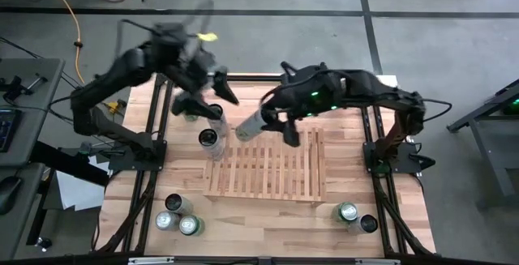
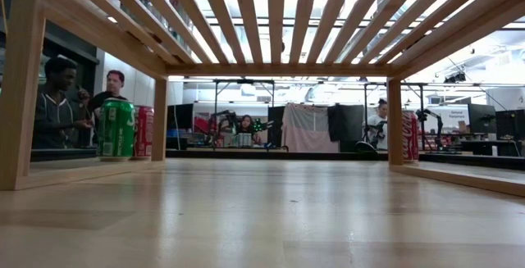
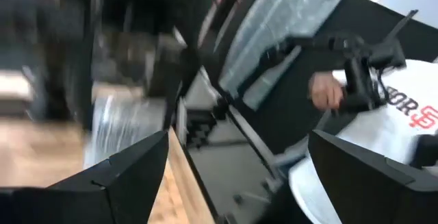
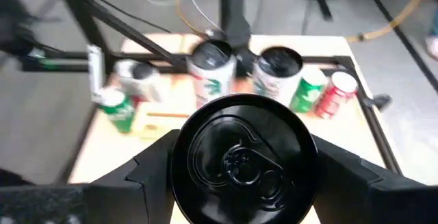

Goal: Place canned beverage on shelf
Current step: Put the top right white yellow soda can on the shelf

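Right wrist view fills with the dark top of a can point(image 4: 243, 159), clamped between the two fingers of the right hand point(image 4: 243, 176). Beyond it, two upright cans point(image 4: 212, 63) stand side by side, with a green can point(image 4: 309, 90) and a red can point(image 4: 337, 94) further on by the desk's corner. From above, the right hand point(image 1: 274, 124) holds its can point(image 1: 251, 125) tilted over the shelf's point(image 1: 268, 168) far edge, not yet set down. The slatted shelf lies mid-desk point(image 1: 268, 224). Near its far left corner stand more cans point(image 1: 211, 139). The left hand point(image 1: 207, 95) hovers beyond them, toward the desk's far edge, its fingers spread wide with nothing between them. Three cans point(image 1: 178, 216) cluster by the desk's near left corner, two point(image 1: 357, 216) by the near right.
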{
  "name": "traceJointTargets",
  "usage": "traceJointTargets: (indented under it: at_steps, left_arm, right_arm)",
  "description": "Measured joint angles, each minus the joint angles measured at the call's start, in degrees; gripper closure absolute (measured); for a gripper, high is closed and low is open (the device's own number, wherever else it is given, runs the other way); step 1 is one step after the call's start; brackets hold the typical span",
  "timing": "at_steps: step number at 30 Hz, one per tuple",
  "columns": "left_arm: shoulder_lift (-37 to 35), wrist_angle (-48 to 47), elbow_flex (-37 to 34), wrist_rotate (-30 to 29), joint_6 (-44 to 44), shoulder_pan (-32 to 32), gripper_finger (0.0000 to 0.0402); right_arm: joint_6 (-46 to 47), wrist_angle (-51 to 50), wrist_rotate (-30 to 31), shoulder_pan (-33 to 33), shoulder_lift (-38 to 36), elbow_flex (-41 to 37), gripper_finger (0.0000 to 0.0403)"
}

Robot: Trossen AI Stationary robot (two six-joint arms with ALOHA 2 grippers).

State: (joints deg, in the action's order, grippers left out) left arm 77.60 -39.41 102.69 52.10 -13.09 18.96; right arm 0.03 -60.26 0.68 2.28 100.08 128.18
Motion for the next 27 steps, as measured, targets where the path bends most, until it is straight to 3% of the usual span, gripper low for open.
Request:
traceJointTargets:
  at_steps: [5, 13, 20, 27]
  left_arm:
    - [-3.73, -0.05, 5.35, -7.34, 2.48, -0.39, 0.0058]
    - [-8.23, -0.37, 5.80, -21.06, 3.27, -2.38, 0.0058]
    - [-7.55, -0.48, 5.80, -21.36, 3.81, -3.51, 0.0058]
    - [-5.26, -0.65, 5.78, -21.48, 7.15, -4.13, 0.0058]
  right_arm:
    - [0.04, -3.98, 2.37, -0.02, 4.31, -0.02, 0.0160]
    - [5.71, -12.35, 2.00, -0.02, 6.14, -0.01, 0.0160]
    - [15.16, -21.75, -2.78, 0.35, 6.05, 0.07, 0.0160]
    - [18.82, -24.61, -1.76, 1.59, 5.52, 0.20, 0.0160]
